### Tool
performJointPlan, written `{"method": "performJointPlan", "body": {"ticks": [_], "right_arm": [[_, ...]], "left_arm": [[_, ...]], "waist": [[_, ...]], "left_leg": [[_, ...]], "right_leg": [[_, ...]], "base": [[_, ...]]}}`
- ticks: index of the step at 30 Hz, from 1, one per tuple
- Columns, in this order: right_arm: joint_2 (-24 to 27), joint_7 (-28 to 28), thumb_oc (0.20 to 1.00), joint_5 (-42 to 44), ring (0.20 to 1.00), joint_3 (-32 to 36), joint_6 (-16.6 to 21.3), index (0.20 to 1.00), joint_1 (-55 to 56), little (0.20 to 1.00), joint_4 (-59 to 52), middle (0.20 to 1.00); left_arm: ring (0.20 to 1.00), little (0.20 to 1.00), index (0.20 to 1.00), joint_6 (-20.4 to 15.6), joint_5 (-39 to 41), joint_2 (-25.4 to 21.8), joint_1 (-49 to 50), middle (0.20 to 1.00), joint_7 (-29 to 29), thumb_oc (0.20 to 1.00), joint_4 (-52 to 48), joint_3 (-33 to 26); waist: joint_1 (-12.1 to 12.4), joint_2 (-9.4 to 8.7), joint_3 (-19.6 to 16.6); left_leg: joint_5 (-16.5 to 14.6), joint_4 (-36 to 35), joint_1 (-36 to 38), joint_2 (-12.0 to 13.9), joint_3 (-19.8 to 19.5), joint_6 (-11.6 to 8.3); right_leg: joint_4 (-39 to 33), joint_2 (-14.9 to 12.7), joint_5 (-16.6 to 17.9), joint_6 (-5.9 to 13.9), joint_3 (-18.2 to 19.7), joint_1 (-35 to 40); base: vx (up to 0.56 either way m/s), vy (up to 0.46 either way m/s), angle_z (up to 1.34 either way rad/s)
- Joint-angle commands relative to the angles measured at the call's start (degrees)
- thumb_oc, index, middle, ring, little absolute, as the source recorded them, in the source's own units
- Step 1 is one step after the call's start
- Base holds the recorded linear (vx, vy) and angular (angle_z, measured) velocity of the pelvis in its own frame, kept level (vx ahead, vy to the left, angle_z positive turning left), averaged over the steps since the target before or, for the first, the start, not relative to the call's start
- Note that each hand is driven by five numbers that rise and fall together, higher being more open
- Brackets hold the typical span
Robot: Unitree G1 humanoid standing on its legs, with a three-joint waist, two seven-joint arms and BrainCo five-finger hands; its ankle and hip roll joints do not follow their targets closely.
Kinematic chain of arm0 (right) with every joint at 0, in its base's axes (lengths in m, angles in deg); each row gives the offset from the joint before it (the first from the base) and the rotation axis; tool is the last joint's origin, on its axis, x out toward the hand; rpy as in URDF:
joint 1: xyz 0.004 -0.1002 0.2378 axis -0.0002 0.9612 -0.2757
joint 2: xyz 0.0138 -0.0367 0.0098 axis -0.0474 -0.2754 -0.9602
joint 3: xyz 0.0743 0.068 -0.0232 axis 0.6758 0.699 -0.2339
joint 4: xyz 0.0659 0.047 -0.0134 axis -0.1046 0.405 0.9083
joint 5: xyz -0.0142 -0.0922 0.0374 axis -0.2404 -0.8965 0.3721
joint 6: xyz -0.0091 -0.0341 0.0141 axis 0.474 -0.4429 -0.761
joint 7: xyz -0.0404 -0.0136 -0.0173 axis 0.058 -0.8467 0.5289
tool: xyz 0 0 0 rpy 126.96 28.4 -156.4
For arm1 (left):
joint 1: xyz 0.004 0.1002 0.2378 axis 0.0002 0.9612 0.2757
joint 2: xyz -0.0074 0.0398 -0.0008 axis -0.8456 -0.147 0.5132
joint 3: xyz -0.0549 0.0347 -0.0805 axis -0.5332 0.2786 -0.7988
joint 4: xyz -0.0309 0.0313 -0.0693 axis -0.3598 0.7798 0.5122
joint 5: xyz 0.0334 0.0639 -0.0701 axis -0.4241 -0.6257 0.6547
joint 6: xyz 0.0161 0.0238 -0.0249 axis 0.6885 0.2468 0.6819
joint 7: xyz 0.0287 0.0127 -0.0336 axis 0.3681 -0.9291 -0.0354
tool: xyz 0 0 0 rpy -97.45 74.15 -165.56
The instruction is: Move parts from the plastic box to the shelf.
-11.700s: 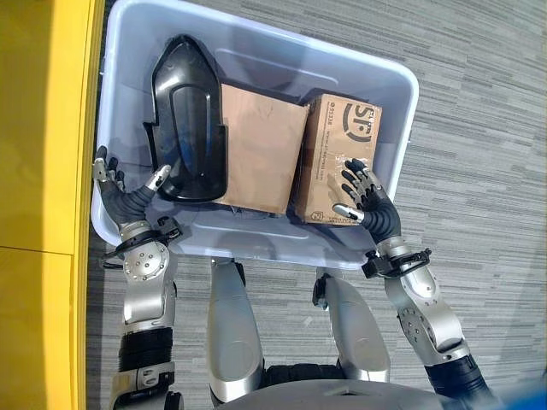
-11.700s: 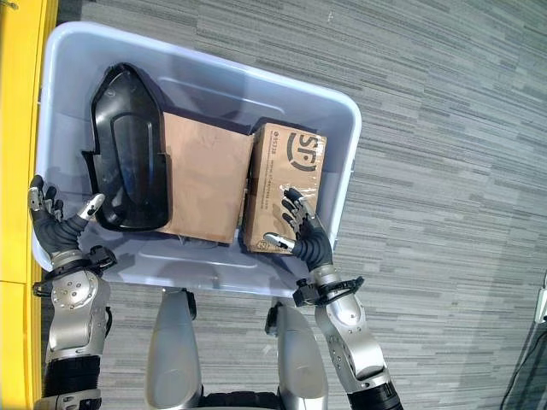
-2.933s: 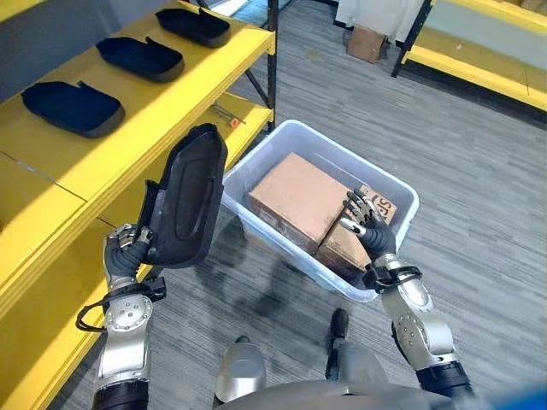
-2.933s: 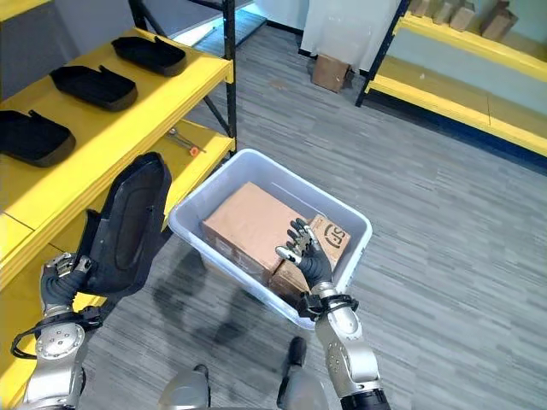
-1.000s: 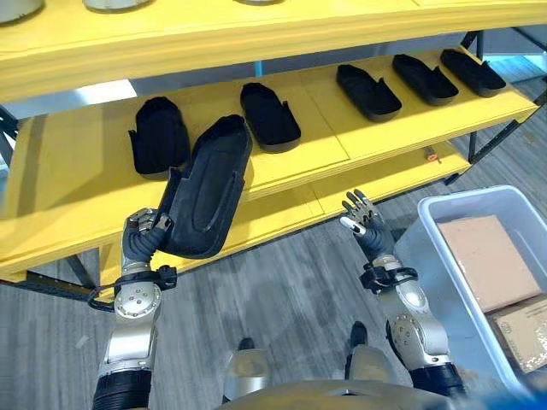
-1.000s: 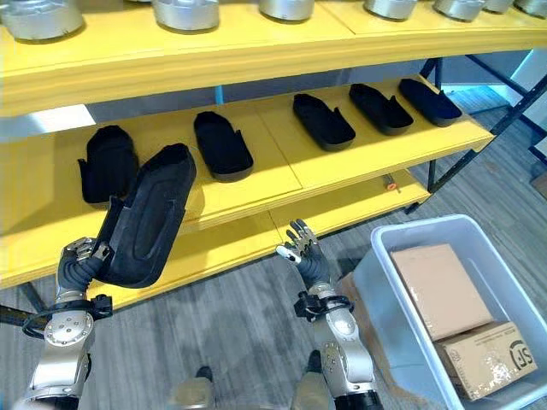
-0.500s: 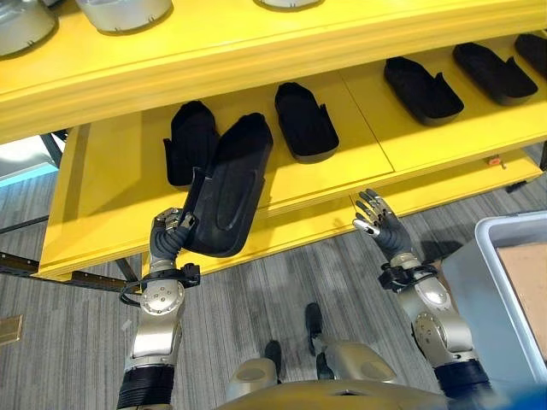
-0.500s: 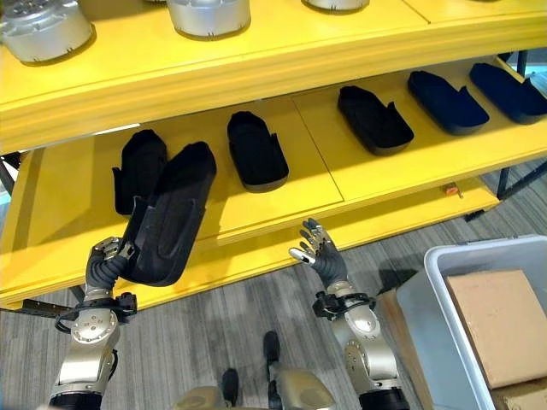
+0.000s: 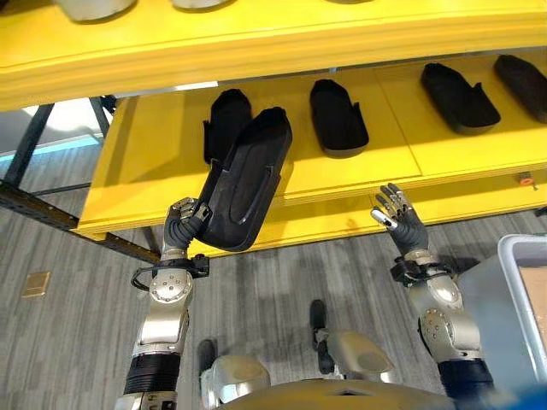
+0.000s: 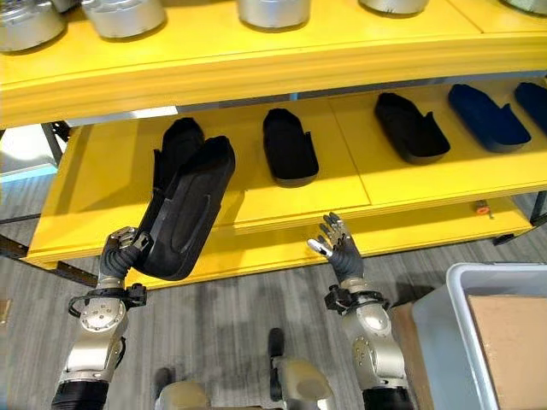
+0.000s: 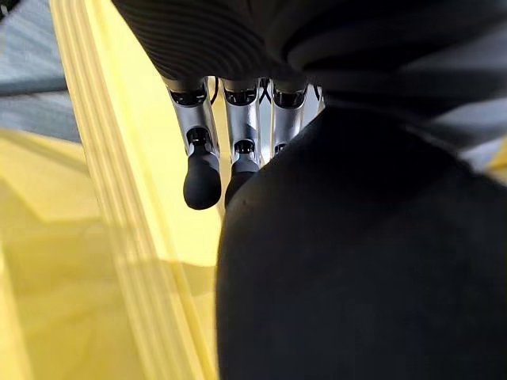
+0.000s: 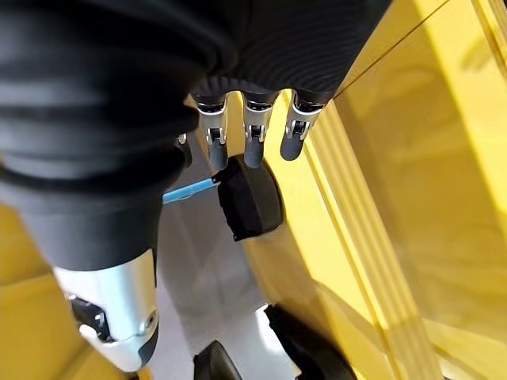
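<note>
With its left hand clenched on the long black moulded plastic part and its right hand spread empty, the part should clear the yellow shelf's front edge and land beside its leftmost black part.

Silver metal pots in row on top level; grey plank floor below.
</note>
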Motion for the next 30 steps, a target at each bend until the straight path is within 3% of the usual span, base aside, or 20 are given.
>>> {"method": "performJointPlan", "body": {"ticks": [1, 2, 3, 7, 13, 16, 18, 19, 20, 21, 22, 25, 26, 27, 30], "right_arm": [[-2.53, -0.8, 1.0, 0.68, 1.0, -2.74, 2.08, 1.0, 2.41, 1.0, -4.5, 1.0], [-3.14, -1.1, 1.0, 1.03, 1.0, -3.06, 2.0, 1.0, 2.74, 1.0, -4.46, 1.0], [-4.44, -1.84, 1.0, 1.15, 1.0, -3.01, 2.12, 1.0, 3.78, 1.0, -4.41, 1.0], [-5.43, -2.28, 1.0, 1.55, 1.0, -3.12, 2.15, 1.0, 4.63, 1.0, -4.1, 1.0], [-5.37, -2.05, 1.0, 0.38, 1.0, -3.87, 2.52, 1.0, 3.99, 1.0, -3.88, 1.0], [-6.23, -1.99, 1.0, 1.29, 1.0, -4.62, 2.54, 1.0, 3.4, 1.0, -3.22, 1.0], [-6.43, -2.15, 1.0, 1.84, 1.0, -5.57, 2.51, 1.0, 2.9, 1.0, -2.63, 1.0], [-6.68, -2.83, 1.0, 2.47, 1.0, -6.22, 2.23, 1.0, 3.07, 1.0, -1.94, 1.0], [-6.11, -3.06, 1.0, 2.64, 1.0, -6.34, 2.18, 1.0, 3.4, 1.0, -1.37, 1.0], [-5.42, -3.58, 1.0, 2.87, 1.0, -6.28, 2.0, 1.0, 3.61, 1.0, -1.12, 1.0], [-4.79, -4.0, 1.0, 2.94, 1.0, -6.43, 1.67, 1.0, 3.29, 1.0, -0.8, 1.0], [-4.69, -4.15, 1.0, 2.69, 1.0, -7.02, 1.72, 1.0, 2.98, 1.0, -0.79, 1.0], [-4.71, -3.95, 1.0, 2.35, 1.0, -7.0, 1.97, 1.0, 3.74, 1.0, -2.14, 1.0], [-4.17, -4.17, 1.0, 2.82, 1.0, -6.48, 2.16, 1.0, 4.6, 1.0, -2.36, 1.0], [-1.44, -3.48, 1.0, 1.96, 1.0, -4.01, 2.82, 1.0, 4.63, 1.0, -3.83, 1.0]], "left_arm": [[0.2, 0.2, 0.2, -4.47, -0.5, -3.09, 1.59, 0.2, 1.0, 0.2, -7.14, -2.98], [0.2, 0.2, 0.2, -4.6, -0.54, -3.57, 1.79, 0.2, 1.02, 0.2, -7.25, -2.65], [0.2, 0.2, 0.2, -5.12, -1.02, -5.55, 1.62, 0.2, 1.62, 0.2, -7.6, -2.7], [0.2, 0.2, 0.2, -5.53, -1.01, -6.71, 0.42, 0.2, 2.08, 0.2, -6.87, -2.63], [0.2, 0.2, 0.2, -5.73, -1.22, -7.03, 0.06, 0.2, 2.62, 0.2, -6.51, -3.04], [0.2, 0.2, 0.2, -5.69, -1.3, -7.2, -0.42, 0.2, 2.74, 0.2, -6.54, -2.9], [0.2, 0.2, 0.2, -5.92, -1.31, -7.36, -0.66, 0.2, 3.36, 0.2, -6.55, -3.15], [0.2, 0.2, 0.2, -6.01, -1.07, -6.85, -0.13, 0.2, 3.73, 0.2, -6.42, -3.67], [0.2, 0.2, 0.2, -6.07, -0.56, -6.1, 0.21, 0.2, 3.71, 0.2, -6.3, -3.31], [0.2, 0.2, 0.2, -6.06, 0.03, -5.61, 0.85, 0.2, 3.88, 0.2, -6.28, -3.19], [0.2, 0.2, 0.2, -5.72, 0.46, -5.59, 2.14, 0.2, 3.81, 0.2, -6.14, -3.77], [0.2, 0.2, 0.2, -5.48, 0.61, -4.71, 3.24, 0.2, 3.85, 0.2, -6.26, -4.98], [0.2, 0.2, 0.2, -5.29, 1.58, -4.53, 1.88, 0.2, 3.9, 0.2, -4.7, -3.44], [0.2, 0.2, 0.2, -5.57, 1.56, -4.35, 0.78, 0.2, 3.27, 0.2, -3.82, -1.73], [0.2, 0.2, 0.2, -5.38, 1.4, -4.01, 0.63, 0.2, 1.62, 0.2, -5.1, -0.41]], "waist": [[1.28, 1.65, -3.22], [2.1, 1.58, -3.19], [3.16, 1.04, -2.87], [3.6, 0.42, -3.35], [4.55, -0.75, -3.18], [4.56, -0.16, -2.94], [4.46, 1.06, -2.53], [3.82, 1.61, -2.11], [3.2, 1.77, -2.09], [2.36, 1.81, -1.65], [1.87, 0.92, -1.68], [2.06, 0.03, -2.43], [1.18, -0.54, -3.2], [0.52, -1.76, -4.69], [0.31, -1.33, -4.85]], "left_leg": [[8.31, -8.04, 4.19, -4.23, 0.56, 4.92], [8.43, -8.04, 4.32, -5.26, 1.1, 4.65], [8.43, -8.04, 4.88, -7.84, 2.16, 4.43], [8.63, -7.89, 4.46, -11.66, 2.86, 3.96], [7.7, -4.74, 4.47, -14.98, 1.75, 3.95], [7.07, -6.0, 4.99, -16.06, 1.77, 4.12], [6.77, -7.95, 5.97, -16.32, 1.6, 4.28], [5.33, -8.04, 6.16, -16.91, 1.6, 4.29], [4.21, -8.04, 6.01, -17.43, 1.15, 4.49], [3.38, -8.04, 5.87, -18.21, 0.15, 4.88], [3.2, -8.04, 5.48, -19.72, -0.16, 4.75], [2.35, -8.04, 5.06, -20.61, -0.79, 5.31], [1.7, -8.04, 4.01, -21.3, -2.14, 6.6], [1.16, -8.04, 3.62, -21.77, -3.52, 7.35], [3.13, -8.04, 4.53, -20.05, -2.92, 7.36]], "right_leg": [[6.88, -4.43, 1.35, 2.97, 3.27, 5.79], [6.2, -5.32, 1.51, 2.94, 3.19, 6.24], [4.88, -8.06, 1.07, 2.68, 2.92, 7.05], [2.83, -12.07, 1.54, 2.72, 1.24, 7.96], [2.46, -14.44, 1.5, 2.73, 1.41, 8.22], [4.26, -14.48, 1.51, 2.6, 2.13, 6.12], [6.45, -13.35, 1.16, 2.5, 2.13, 3.81], [11.01, -8.78, 0.93, 2.99, 1.7, 0.43], [12.2, -4.23, 0.85, 3.28, 2.5, -1.83], [12.23, -0.44, 0.68, 3.66, 0.95, -4.19], [9.51, 1.24, 0.82, 3.01, 0.05, -4.02], [2.06, 2.93, 1.15, 2.1, -0.08, -4.46], [0.5, 4.23, 0.65, 0.82, 5.58, -5.05], [-1.2, 3.56, 1.64, 0.85, 5.48, -2.95], [-1.1, 3.04, 2.06, 1.27, 2.77, -1.92]], "base": [[0.08, 0.276, -0.1], [0.13, 0.515, -1.03], [0.12, 0.522, -0.73], [0.07, 0.384, 0.36], [0.06, 0.242, 0.09], [0.01, 0.27, 0.01], [0.0, 0.301, -0.15], [0.0, 0.321, -0.3], [0.02, 0.31, -0.53], [0.06, 0.175, -0.65], [0.04, 0.097, -0.55], [0.08, -0.017, 0.06], [0.12, -0.179, 0.23], [0.12, -0.209, 0.62], [0.12, -0.147, 1.12]]}}
